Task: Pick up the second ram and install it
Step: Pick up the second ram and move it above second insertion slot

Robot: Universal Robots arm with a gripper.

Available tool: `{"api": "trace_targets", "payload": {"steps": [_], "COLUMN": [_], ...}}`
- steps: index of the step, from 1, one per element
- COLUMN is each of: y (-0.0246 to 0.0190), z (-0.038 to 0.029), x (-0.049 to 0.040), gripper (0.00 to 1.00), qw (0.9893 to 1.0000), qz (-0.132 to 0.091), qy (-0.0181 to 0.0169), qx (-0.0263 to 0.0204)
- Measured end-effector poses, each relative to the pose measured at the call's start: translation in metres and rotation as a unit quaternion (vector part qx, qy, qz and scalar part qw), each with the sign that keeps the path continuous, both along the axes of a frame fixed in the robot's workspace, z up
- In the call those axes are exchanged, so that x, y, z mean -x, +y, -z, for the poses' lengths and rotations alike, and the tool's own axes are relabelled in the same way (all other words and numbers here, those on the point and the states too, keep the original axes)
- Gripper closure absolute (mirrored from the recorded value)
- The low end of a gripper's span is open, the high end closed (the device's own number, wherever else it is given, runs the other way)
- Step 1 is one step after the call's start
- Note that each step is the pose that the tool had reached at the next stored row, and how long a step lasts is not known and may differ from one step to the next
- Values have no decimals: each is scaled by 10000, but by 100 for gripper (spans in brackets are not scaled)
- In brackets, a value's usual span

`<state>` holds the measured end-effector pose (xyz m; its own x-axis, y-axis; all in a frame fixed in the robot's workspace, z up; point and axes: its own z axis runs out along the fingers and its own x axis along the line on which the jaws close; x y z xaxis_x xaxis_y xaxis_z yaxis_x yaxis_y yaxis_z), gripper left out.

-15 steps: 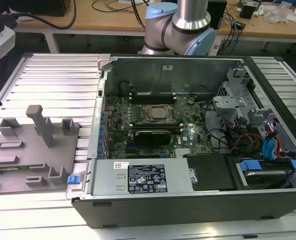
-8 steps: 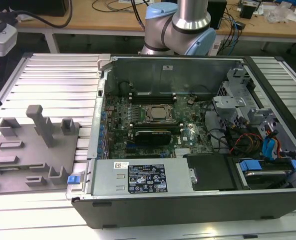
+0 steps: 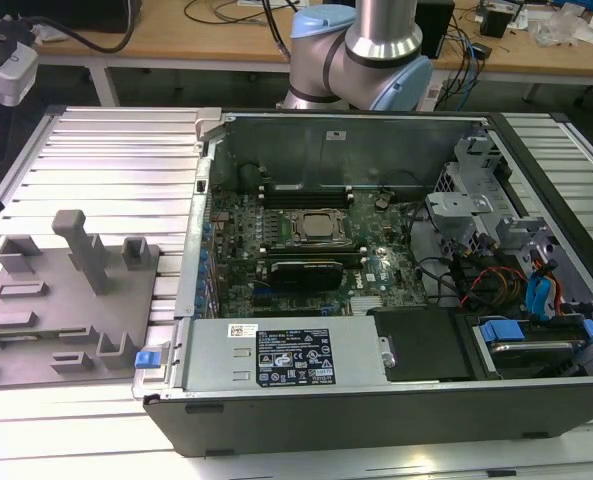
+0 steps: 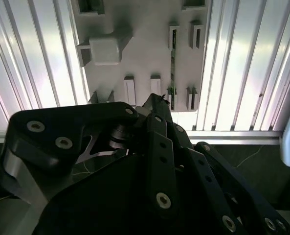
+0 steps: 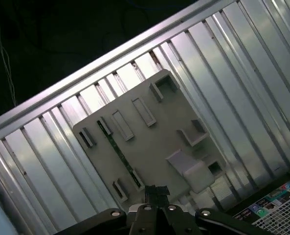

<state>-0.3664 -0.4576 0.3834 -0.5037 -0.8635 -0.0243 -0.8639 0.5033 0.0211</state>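
Observation:
The second ram is a thin green strip standing on edge in the holders of a grey fixture plate. In the second wrist view the ram runs between two pairs of small holders on the plate. My gripper hangs above the plate, just off one end of the strip and not touching it. Its fingertips look pressed together with nothing between them. In the exterior view the fixture plate lies to the left of the open computer case.
The case holds a motherboard with a processor socket and long black memory slots. A power supply, cables and drive bays fill its near and right sides. A tall grey post rises from the fixture. Ribbed aluminium table surrounds everything.

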Motion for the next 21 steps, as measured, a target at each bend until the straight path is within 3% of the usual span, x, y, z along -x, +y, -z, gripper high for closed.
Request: {"api": "trace_targets", "payload": {"steps": [2, 8, 17, 21], "y": [0, 0, 0, 0], "z": [0, 0, 0, 0], "x": [0, 0, 0, 0], "gripper": [89, 89, 89, 89], "qw": [9998, 9992, 9965, 9948], "qz": [-176, -398, -833, -1021], "qy": [0, 0, 0, 0], "qx": [0, 0, 0, 1]}}
